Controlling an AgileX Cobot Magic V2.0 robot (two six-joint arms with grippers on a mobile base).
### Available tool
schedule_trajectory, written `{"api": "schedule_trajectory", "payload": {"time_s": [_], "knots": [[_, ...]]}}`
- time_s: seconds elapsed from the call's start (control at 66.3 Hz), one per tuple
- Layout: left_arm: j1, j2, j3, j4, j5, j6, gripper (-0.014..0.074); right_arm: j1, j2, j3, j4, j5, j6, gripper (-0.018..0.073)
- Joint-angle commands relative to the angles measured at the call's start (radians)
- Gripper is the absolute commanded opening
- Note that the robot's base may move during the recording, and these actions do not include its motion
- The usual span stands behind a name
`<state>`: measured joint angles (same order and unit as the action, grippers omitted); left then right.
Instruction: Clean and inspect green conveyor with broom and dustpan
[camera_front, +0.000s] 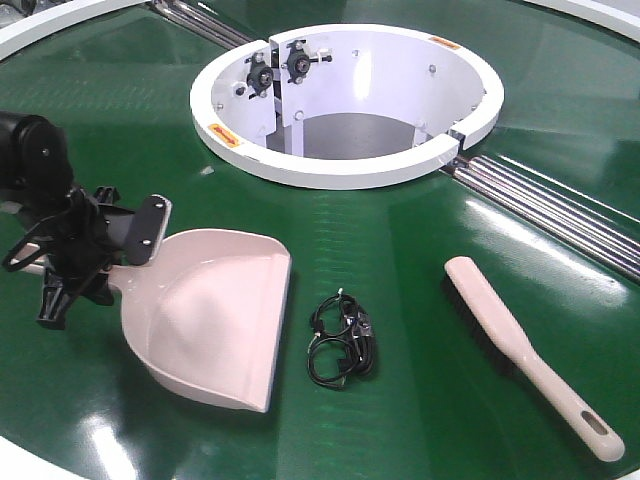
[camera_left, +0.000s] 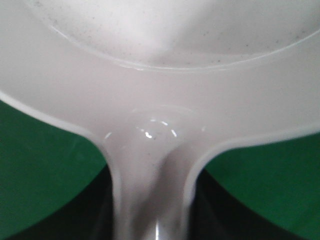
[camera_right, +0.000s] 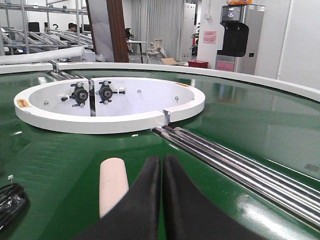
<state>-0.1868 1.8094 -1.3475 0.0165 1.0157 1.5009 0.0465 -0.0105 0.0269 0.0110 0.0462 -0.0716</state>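
Observation:
A pale pink dustpan (camera_front: 215, 315) lies on the green conveyor (camera_front: 400, 235), its mouth toward the near right. My left gripper (camera_front: 138, 238) is at its handle. In the left wrist view the handle (camera_left: 150, 190) runs between my two dark fingers (camera_left: 95, 210), which press against both its sides. The pink hand broom (camera_front: 525, 350) lies at the right, handle toward the near edge; its far tip shows in the right wrist view (camera_right: 114, 185). My right gripper (camera_right: 161, 162) is shut and empty, just right of that tip. It is out of the front view.
A black tangle of cable (camera_front: 342, 340) lies between dustpan and broom, and shows at the left edge of the right wrist view (camera_right: 10, 202). A white ring (camera_front: 350, 165) surrounds a central opening. Steel rollers (camera_front: 560, 205) run to the right.

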Motion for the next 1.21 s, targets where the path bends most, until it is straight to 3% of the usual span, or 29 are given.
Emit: {"api": "schedule_trajectory", "payload": {"time_s": [0.0, 0.121, 0.271, 0.392, 0.829, 1.191], "knots": [[-0.02, -0.048, -0.032, 0.015, -0.018, -0.073, -0.0007, -0.006, -0.018, 0.022, 0.0, -0.075, -0.004, -0.0009], [-0.029, -0.029, -0.037, 0.031, 0.009, -0.135, -0.0007, -0.006, -0.018, 0.022, 0.0, -0.075, -0.004, -0.0009], [-0.057, -0.012, -0.038, 0.044, 0.017, -0.138, -0.0007, -0.006, -0.018, 0.022, 0.0, -0.075, -0.004, -0.0009], [-0.08, -0.002, -0.038, 0.102, 0.02, -0.145, -0.0007, -0.006, -0.018, 0.022, 0.0, -0.075, -0.004, -0.0009], [-0.099, -0.002, -0.038, 0.186, 0.039, -0.265, -0.0007, -0.006, -0.018, 0.022, 0.0, -0.075, -0.004, -0.0009], [-0.099, -0.002, -0.038, 0.191, 0.068, -0.293, -0.0007, -0.006, -0.018, 0.022, 0.0, -0.075, -0.004, -0.0009]]}}
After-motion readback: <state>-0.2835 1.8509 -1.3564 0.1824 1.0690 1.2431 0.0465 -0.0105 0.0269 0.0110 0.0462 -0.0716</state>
